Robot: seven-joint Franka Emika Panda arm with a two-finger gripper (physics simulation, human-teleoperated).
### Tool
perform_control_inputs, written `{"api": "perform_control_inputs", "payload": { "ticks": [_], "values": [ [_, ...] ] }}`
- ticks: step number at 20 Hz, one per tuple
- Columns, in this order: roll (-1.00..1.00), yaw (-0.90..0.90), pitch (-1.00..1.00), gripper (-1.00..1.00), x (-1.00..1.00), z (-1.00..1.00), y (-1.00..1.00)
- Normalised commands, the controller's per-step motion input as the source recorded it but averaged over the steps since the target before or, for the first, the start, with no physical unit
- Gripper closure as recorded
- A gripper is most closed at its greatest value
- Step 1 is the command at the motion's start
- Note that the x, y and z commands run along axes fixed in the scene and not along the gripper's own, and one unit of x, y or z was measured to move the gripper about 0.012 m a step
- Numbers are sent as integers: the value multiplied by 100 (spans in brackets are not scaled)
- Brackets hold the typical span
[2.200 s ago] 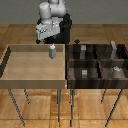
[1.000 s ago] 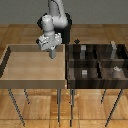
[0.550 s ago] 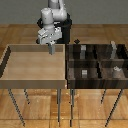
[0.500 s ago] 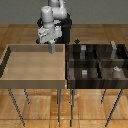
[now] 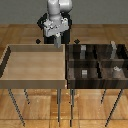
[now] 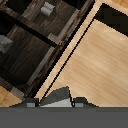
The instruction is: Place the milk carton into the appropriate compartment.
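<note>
Exterior view: the gripper [image 5: 57, 40] hangs above the far right corner of the light wooden tray [image 5: 10, 67], near the dark compartment organiser [image 5: 70, 75]. The milk carton [image 5: 58, 39] hangs between the fingers, clear of the tray floor. In the wrist view, the carton's peaked top [image 6: 59, 96] sits between the two fingertips [image 6: 32, 103], jaws closed against its sides. Small grey items [image 5: 84, 73] rest in the organiser's compartments.
</note>
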Motion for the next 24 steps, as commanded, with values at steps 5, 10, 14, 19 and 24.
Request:
{"api": "perform_control_inputs", "payload": {
  "ticks": [5,10,14,19,24],
  "values": [
    [0,0,0,100,0,0,100],
    [0,0,0,100,0,0,100],
    [0,0,0,100,0,0,100],
    [0,0,0,100,0,-60,40],
    [0,0,0,100,0,-100,0]
  ]
}}
